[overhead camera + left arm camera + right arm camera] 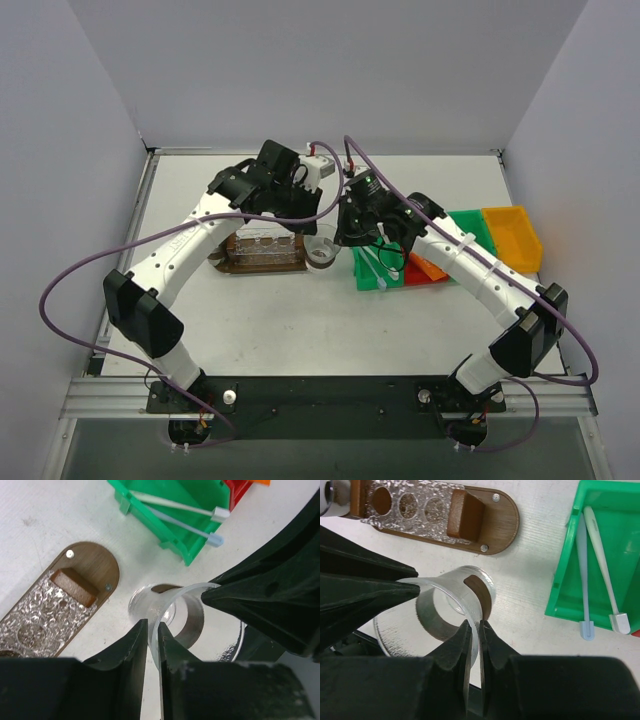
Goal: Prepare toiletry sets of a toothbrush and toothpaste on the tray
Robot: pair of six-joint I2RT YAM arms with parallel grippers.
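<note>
Pinching one clear cup [445, 612] from opposite sides, my right gripper [475, 630] and left gripper [153, 632] are each clamped on a stretch of its thin rim, just off the rounded end of the tray [505, 525]. As I judge it, one arm should let go before the other moves, or the wall may slip or crack. Whichever arm carries it then needs a slow, level move. Whether the cup's base rests on the table [530, 580] I cannot tell.

The tray is a dark brown oval board with a textured clear plate [422, 525] with round holes on a wooden block [465, 515], and pale screws [496, 498] at its end. Two slim toothbrushes [602, 565], one white and one pale blue, lie in the green bin [565, 595] beside it.
</note>
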